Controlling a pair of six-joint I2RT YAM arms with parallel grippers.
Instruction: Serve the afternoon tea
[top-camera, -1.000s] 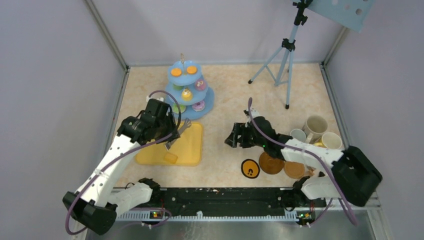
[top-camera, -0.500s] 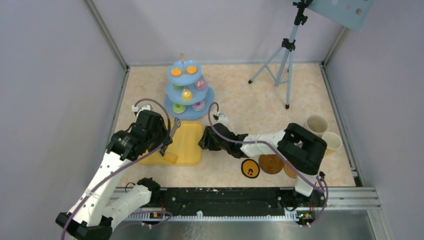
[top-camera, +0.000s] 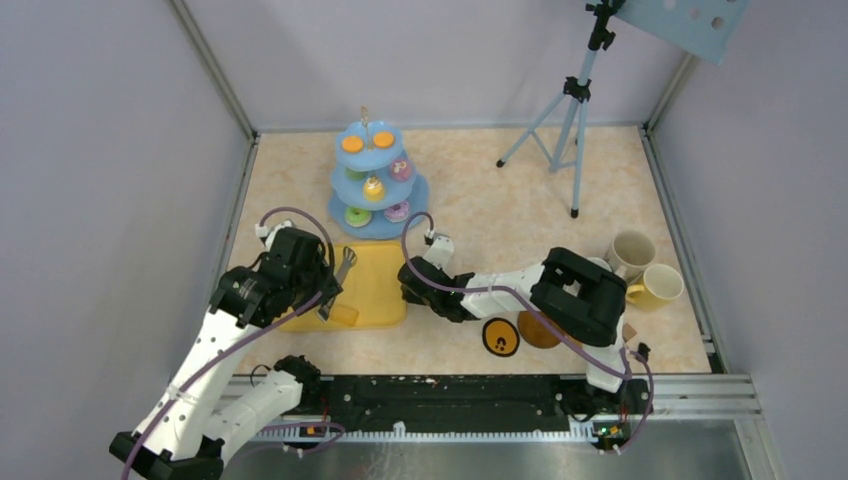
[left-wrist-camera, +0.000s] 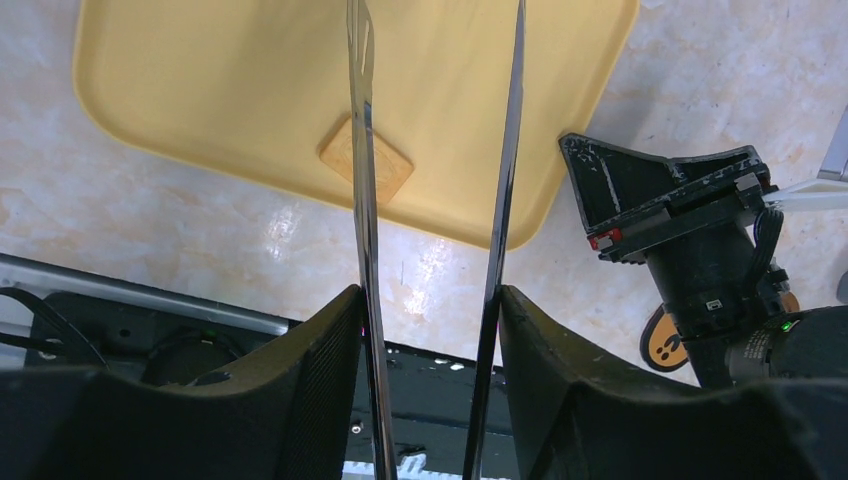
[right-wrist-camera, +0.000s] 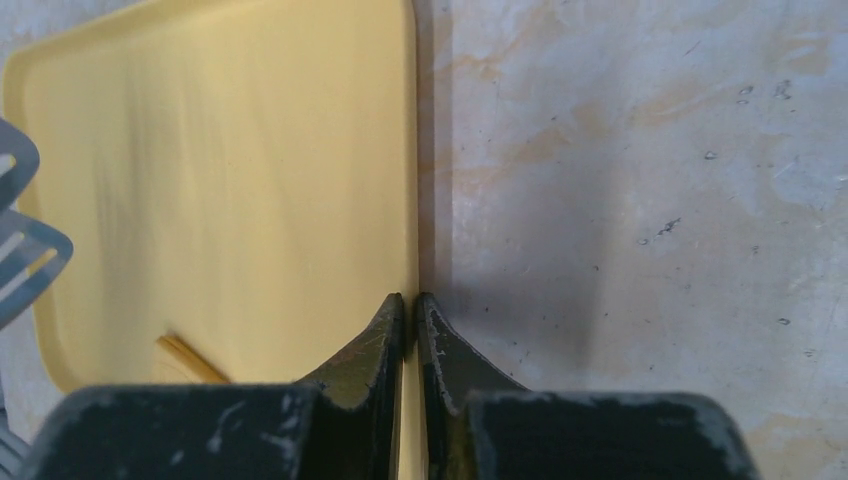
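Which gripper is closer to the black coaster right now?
Right. The right gripper pinches the right edge of the tray, a little left of the black coaster; the left gripper, holding tongs, is across the tray, farther left.

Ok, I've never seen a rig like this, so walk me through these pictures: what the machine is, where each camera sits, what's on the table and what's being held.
These are two robot arms bolted to the near edge of a table. The wide picture looks down from above and behind them; the other two come from a camera on each wrist. On the table are a blue three-tier stand with toy pastries, mugs, round coasters, a tripod and a yellow tray with one small yellow piece on it. The left gripper holds metal tongs above the tray. The right gripper is pinched shut on the tray's edge.
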